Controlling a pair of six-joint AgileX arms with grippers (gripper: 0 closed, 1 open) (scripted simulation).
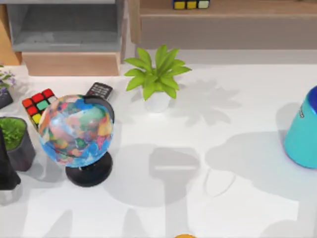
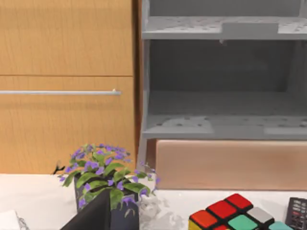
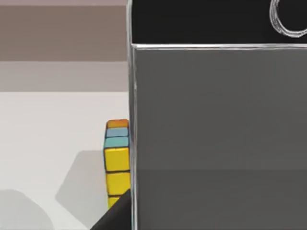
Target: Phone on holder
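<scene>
White table (image 1: 247,208) is carrying everything, with a wooden cabinet (image 2: 67,57) and grey shelves (image 2: 220,72) standing behind it. On the top view's left, the globe (image 1: 76,130) is sitting on its black base, crowding the coloured cube (image 1: 38,103) and the small keypad device (image 1: 99,90) behind it. That corner is looking too cluttered to set anything down in.

The phone (image 3: 216,143) is standing upright right in front of the right wrist camera, its grey screen and black top edge facing the lens. The right gripper (image 3: 119,212) is probably clamping it by the lower part, since only a dark sliver is showing against the silver rim. Holding it on end would be keeping it ready to be lowered onto a stand, though I am not making out a holder with any certainty.

The left arm is idling near the purple flowers (image 2: 103,172) on the left side; its grip I cannot tell
</scene>
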